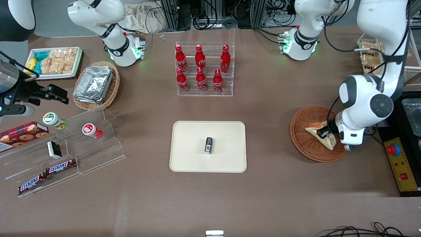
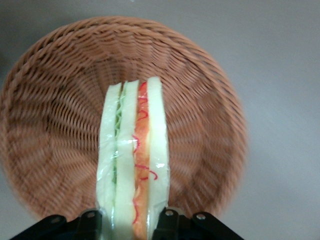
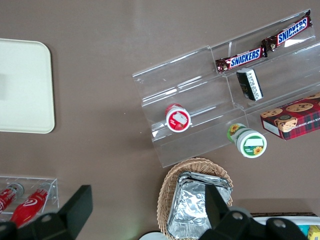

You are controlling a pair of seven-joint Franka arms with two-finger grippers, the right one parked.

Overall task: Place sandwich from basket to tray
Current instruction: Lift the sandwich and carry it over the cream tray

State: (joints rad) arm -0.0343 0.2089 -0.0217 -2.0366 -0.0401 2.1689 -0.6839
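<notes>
**Sandwich gripped, transfer not yet made**

We find the left gripper [image 1: 324, 134] over the basket [image 1: 304, 138], its fingers [image 2: 91, 223] closed on either face of the sandwich [image 2: 134, 160] at the wide end. The wedge stands on edge, filling upward, within the basket's rim — whether it rests on the weave or is raised just clear of it, we cannot tell. The basket sits toward the working arm's end of the table, well apart from the tray [image 1: 187, 154]. On the tray we note only a small black-and-white box [image 1: 208, 145] near its middle. In our judgement the grasp is complete; lift, carry and release onto bare tray surface beside the box remain — the larger part of the task.
</notes>
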